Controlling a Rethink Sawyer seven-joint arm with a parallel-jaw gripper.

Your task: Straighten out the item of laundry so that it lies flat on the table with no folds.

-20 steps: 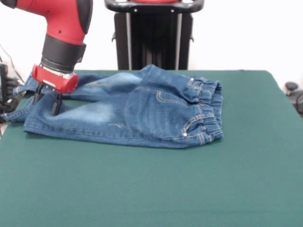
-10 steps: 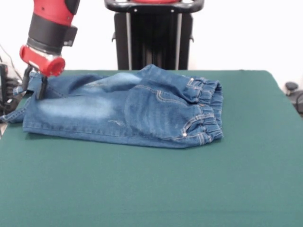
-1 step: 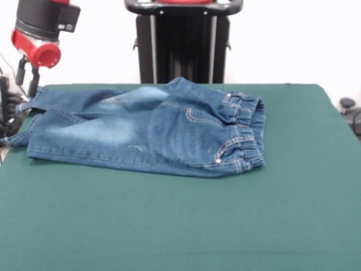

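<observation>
The desk [image 3: 293, 214] spreads dark green below and away from the claw, most of it bare. On it, below and to the right of the claw, lies the item of laundry [image 3: 152, 132], a small pair of blue jeans resting on its side: the legs run from just beneath the claw toward the elastic waistband [image 3: 248, 132], which is bunched and well apart from the claw at the far right end of the garment. One leg appears to lie over the other, and the upper edge rises in a soft ridge, so the cloth is not yet flat. The claw [image 3: 27, 79] hangs above the leg hems at the desk's edge, wide open and holding nothing. A second ago it was pressed low onto the leg ends; since then it has lifted clear and drawn outward, and the hems have stayed where they were. That suggests one stretching pull is finished, while the doubled legs and gathered waist probably need further work.
</observation>
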